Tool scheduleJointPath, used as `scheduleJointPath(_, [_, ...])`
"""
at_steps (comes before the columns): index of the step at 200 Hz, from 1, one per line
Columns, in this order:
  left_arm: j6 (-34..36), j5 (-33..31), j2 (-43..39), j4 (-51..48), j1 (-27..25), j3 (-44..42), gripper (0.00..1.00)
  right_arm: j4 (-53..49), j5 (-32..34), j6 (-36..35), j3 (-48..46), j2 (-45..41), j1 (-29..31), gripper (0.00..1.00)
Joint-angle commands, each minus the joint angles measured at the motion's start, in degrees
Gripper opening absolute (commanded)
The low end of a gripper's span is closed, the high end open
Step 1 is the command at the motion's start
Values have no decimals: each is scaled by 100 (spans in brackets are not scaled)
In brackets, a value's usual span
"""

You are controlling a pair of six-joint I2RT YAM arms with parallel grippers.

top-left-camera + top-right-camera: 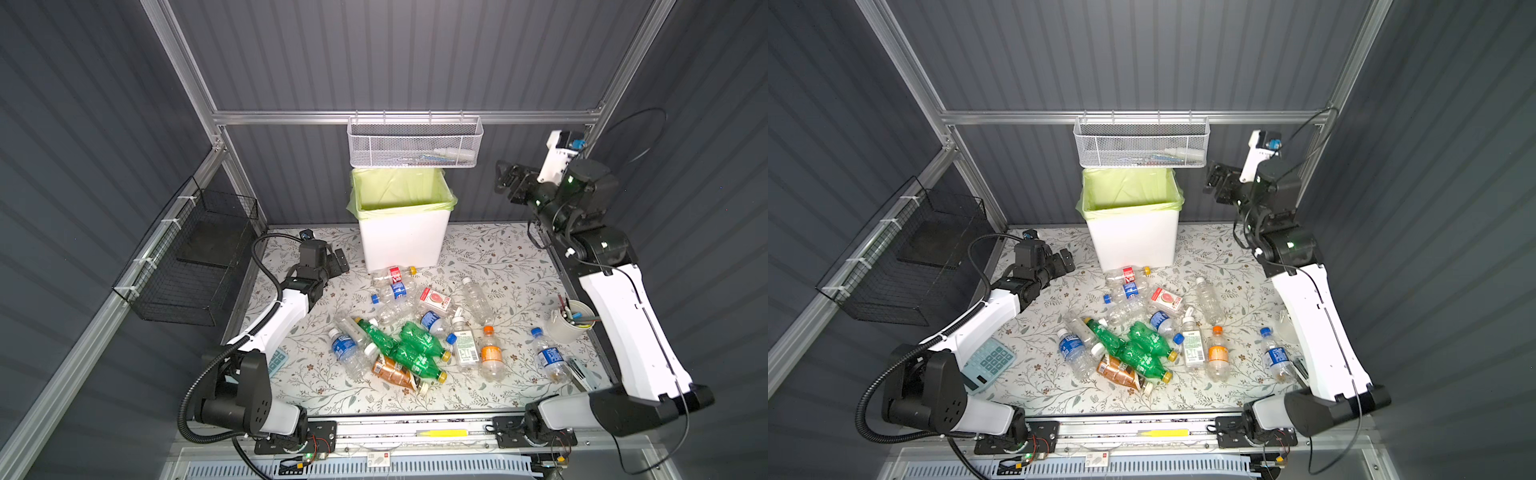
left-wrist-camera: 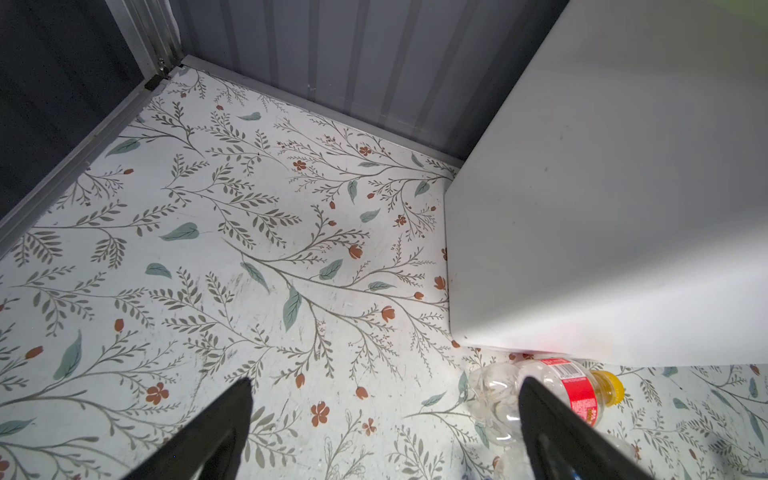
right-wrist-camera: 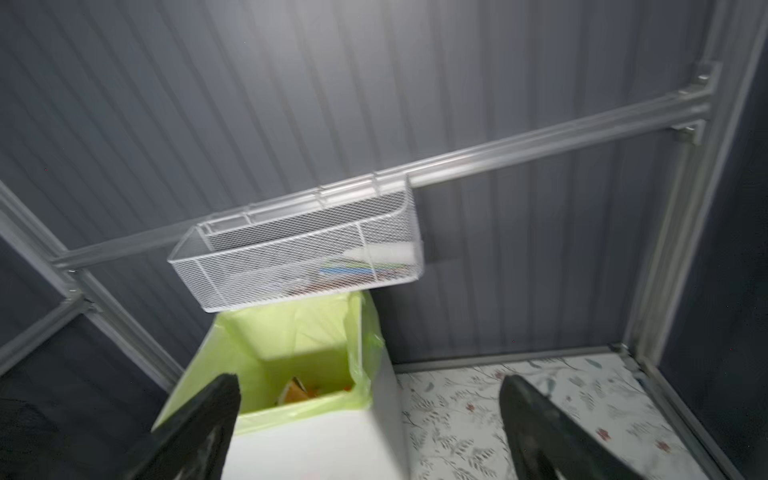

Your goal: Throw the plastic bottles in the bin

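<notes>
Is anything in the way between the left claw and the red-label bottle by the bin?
No, nothing visible. Only bare tabletop lies between the open left gripper and the red-label bottle, which lies on its side beside the bin.

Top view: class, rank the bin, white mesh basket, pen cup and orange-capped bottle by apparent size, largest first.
1. bin
2. white mesh basket
3. pen cup and orange-capped bottle: too alike to rank

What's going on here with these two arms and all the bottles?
A robot is clearing plastic bottles into the bin. The right hand hangs open and empty, raised beside the bin, which has a few items inside. The left hand, also open, is low near a red-labelled bottle by the bin. Many bottles lie on the table.
</notes>
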Motion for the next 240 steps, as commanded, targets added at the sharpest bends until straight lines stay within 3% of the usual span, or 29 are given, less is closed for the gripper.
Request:
scheduleJointPath(1, [-61, 59, -170, 110, 29, -156, 100, -781, 633, 244, -1482, -298, -154, 99])
scheduleJointPath(71, [89, 154, -210, 102, 25, -297, 100, -2322, 1822, 1624, -4045, -1678, -155, 99])
scheduleJointPath(123, [56, 326, -110, 150, 25, -410, 100, -2713, 2383, 2196, -4878, -1592, -184, 99])
scheduleJointPath(174, [70, 372, -103, 181, 25, -559, 100, -2764, 2341, 2855, -5450, -1685, -494, 99])
scheduleJointPath(240, [100, 504, 39, 234, 25, -576, 100, -2340, 1763, 2625, -5954, -1769, -1236, 99])
